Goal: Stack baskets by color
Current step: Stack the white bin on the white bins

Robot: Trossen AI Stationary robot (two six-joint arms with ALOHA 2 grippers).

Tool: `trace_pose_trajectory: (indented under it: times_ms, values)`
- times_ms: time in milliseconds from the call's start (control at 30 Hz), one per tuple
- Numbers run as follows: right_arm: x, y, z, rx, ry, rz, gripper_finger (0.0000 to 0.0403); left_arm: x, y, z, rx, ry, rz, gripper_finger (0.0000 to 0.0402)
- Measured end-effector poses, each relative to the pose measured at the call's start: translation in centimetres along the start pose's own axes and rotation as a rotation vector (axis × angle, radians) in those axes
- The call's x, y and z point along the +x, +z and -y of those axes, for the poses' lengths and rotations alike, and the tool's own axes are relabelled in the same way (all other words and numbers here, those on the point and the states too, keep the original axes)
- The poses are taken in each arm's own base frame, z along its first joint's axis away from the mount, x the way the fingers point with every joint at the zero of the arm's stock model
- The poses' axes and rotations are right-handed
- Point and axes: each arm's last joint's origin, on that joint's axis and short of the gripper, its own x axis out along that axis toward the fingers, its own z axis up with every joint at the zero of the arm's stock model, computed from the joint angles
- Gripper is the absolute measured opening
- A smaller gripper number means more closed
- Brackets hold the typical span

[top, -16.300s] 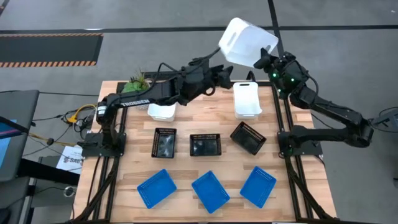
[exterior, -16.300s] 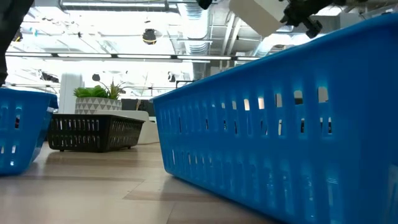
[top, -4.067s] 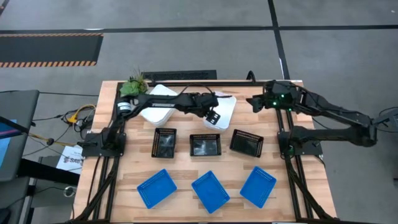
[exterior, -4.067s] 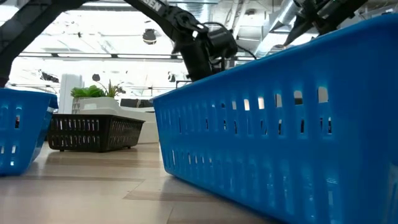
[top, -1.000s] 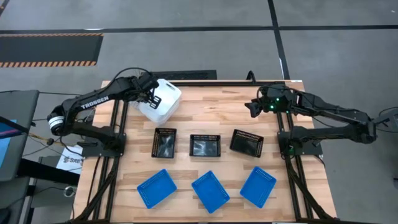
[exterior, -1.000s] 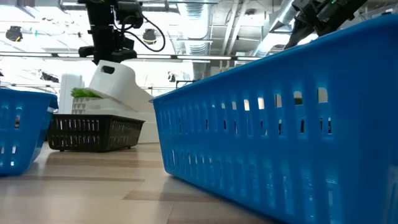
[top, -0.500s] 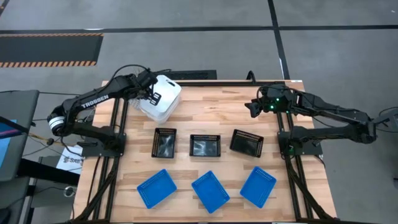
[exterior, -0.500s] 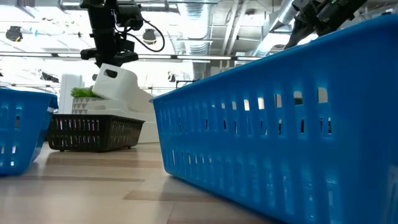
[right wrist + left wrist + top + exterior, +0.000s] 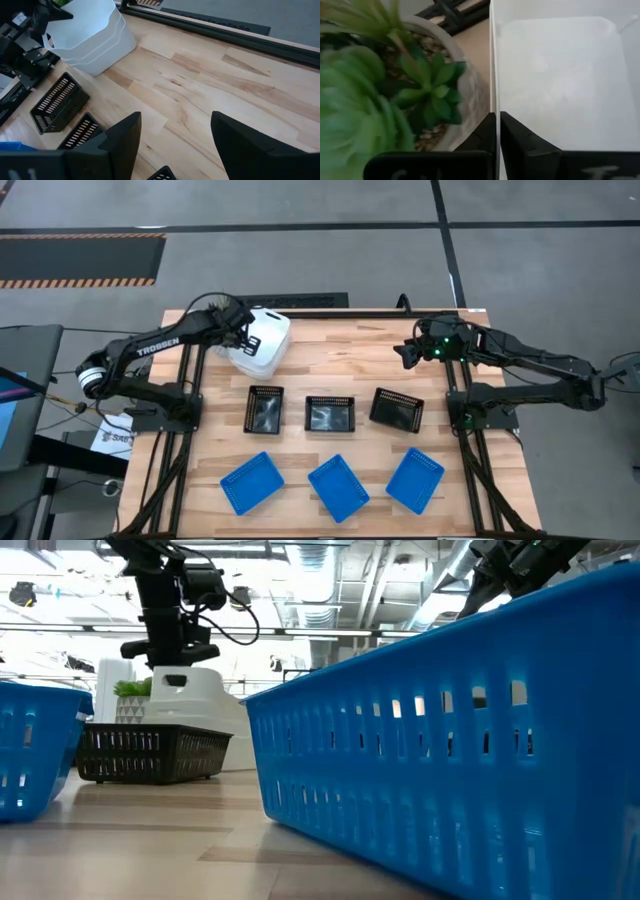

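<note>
A nested stack of white baskets [image 9: 264,342] is at the table's far left, beside a green potted plant [image 9: 395,90]. My left gripper [image 9: 241,335] is shut on the stack's left wall. In the low view the stack [image 9: 190,700] stands level behind a black basket [image 9: 150,752], which hides its bottom. Three black baskets [image 9: 330,414] form a row across the middle. Three blue baskets [image 9: 338,486] lie along the near edge. My right gripper [image 9: 175,150] hangs open over the far right of the table, apart from everything. My left gripper pinches the white stack's wall at the rim [image 9: 493,107], on the side next to the plant. One finger is inside the basket, the other outside. The fingers slant down from above. The stack hangs level; whether its bottom touches the wood cannot be told.
The plant stands close against the held stack's left side. Bare wood [image 9: 210,80] stretches between the white stack and my right gripper. A blue basket [image 9: 450,740] fills most of the low view.
My left gripper has gone down with the white stack. The stack, tilted a second ago, now stands level and lower, behind the black basket. My right arm has gone down and opened its gripper.
</note>
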Motion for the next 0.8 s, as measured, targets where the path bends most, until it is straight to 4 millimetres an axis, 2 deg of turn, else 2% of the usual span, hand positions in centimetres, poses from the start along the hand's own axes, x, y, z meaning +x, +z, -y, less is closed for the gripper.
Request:
trace_pose_trajectory:
  times_ms: [200, 300, 633, 800]
  values:
    - [0.0, 0.0, 0.0, 0.000, 0.000, 0.000, 0.0264, 1.0, -0.7, 0.2, -0.090, -0.025, -0.006, 0.0003]
    - [0.0, 0.0, 0.0, 0.000, 0.000, 0.000, 0.0264, 1.4, -1.2, 0.2, -0.083, -0.026, -0.032, 0.0023]
    - [0.0, 0.0, 0.0, -0.003, 0.000, 0.000, 0.0264, 1.2, -0.4, 1.1, -0.115, -0.145, 0.025, 0.0179]
    - [0.0, 0.0, 0.0, 0.000, 0.000, 0.001, 0.0264, 0.5, 0.5, 1.3, -0.131, -0.176, 0.064, 0.0224]
